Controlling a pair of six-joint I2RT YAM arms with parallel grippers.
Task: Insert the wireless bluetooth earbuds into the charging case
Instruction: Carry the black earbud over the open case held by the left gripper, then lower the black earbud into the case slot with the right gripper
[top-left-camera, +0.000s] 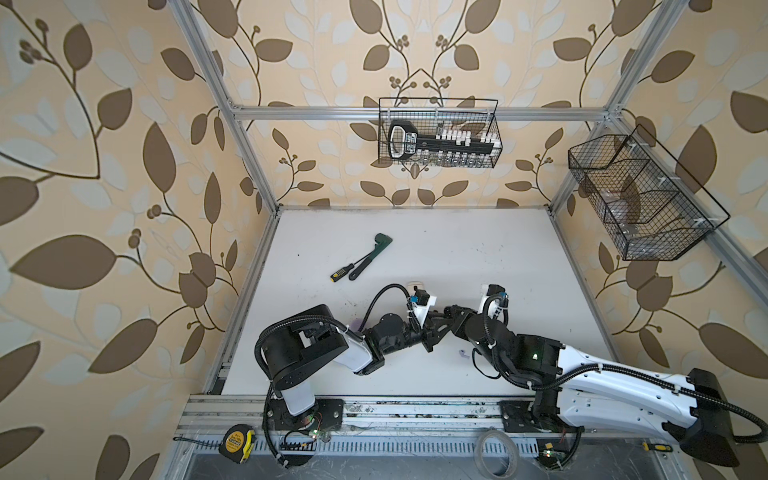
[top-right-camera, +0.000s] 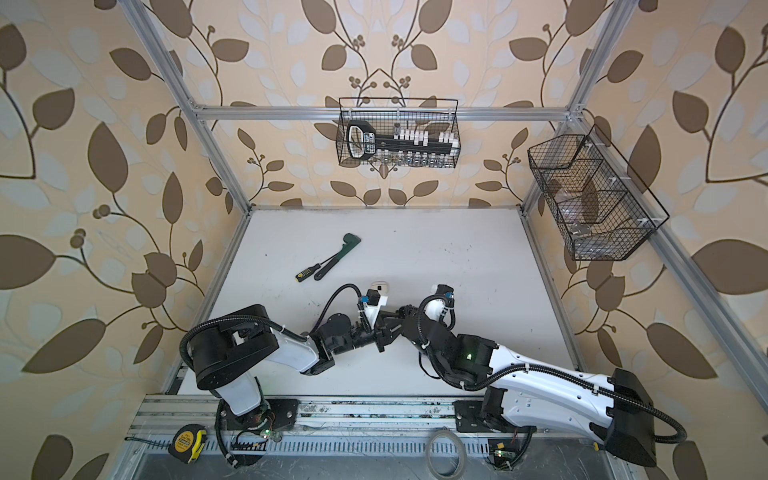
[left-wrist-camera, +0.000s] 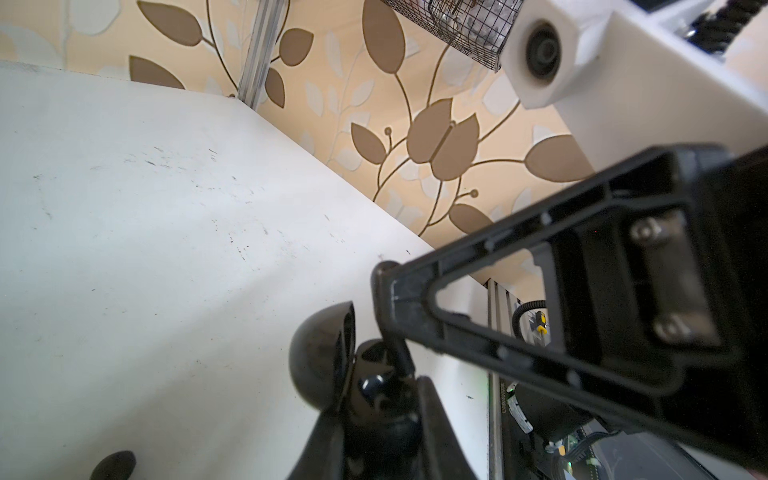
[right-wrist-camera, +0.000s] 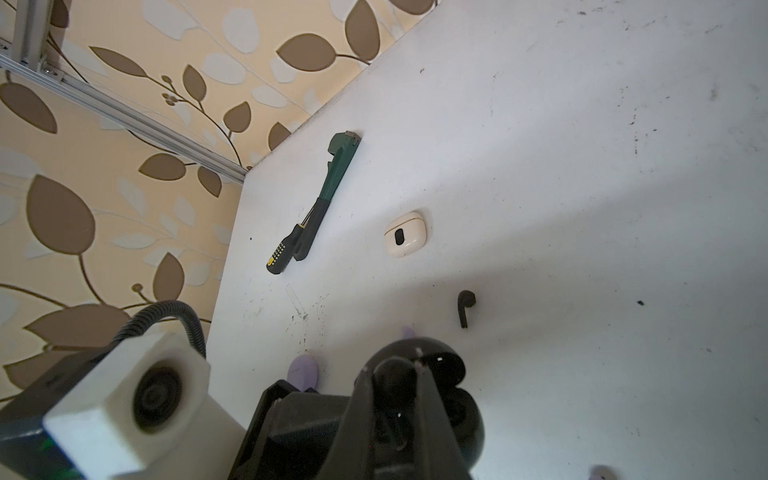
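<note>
My left gripper (left-wrist-camera: 374, 399) is shut on a black charging case (left-wrist-camera: 322, 361) whose lid stands open. My right gripper (right-wrist-camera: 394, 370) is shut on a black earbud (right-wrist-camera: 395, 380) and holds it right at the case's open top (right-wrist-camera: 453, 395). In both top views the two grippers (top-left-camera: 430, 338) (top-left-camera: 451, 318) meet nose to nose above the table's middle. A second black earbud (right-wrist-camera: 464, 307) lies on the table beyond them. Also on the table are a cream case (right-wrist-camera: 405, 233), a lavender case (right-wrist-camera: 304, 371) and a lavender earbud (top-left-camera: 464, 354).
A green wrench (top-left-camera: 372, 253) and a black-and-yellow screwdriver (top-left-camera: 341, 272) lie at the table's back left. Two wire baskets (top-left-camera: 440, 133) (top-left-camera: 640, 199) hang on the walls. A tape measure (top-left-camera: 237, 442) and a tape roll (top-left-camera: 494, 455) sit on the front rail.
</note>
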